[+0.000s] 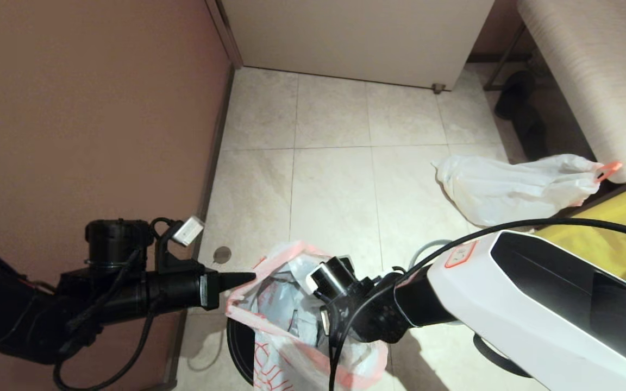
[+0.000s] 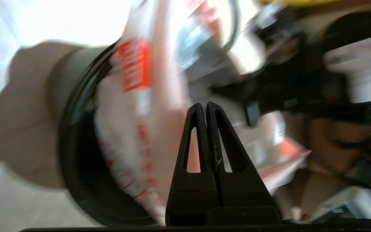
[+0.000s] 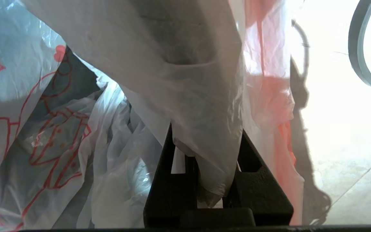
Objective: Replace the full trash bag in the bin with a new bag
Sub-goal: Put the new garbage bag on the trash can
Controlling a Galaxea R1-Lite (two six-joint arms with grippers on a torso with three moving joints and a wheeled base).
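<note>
The new bag (image 1: 291,304), thin white plastic with orange-red drawings and orange edges, sits in the small black bin (image 1: 239,347) on the tiled floor (image 1: 335,179), its mouth standing open above the rim. The right gripper (image 3: 204,145) reaches into that mouth from the right and pinches a fold of the bag's film between its black fingers (the plastic drapes right over them). The left gripper (image 1: 248,278) comes in slanting down from the left, fingers pressed together, its tip just at the bag's orange edge. The full trash bag (image 1: 514,187) lies on the floor well apart, beside a yellow bag (image 1: 617,239). A thin grey hoop (image 3: 357,58) rests on the tiles nearby.
</note>
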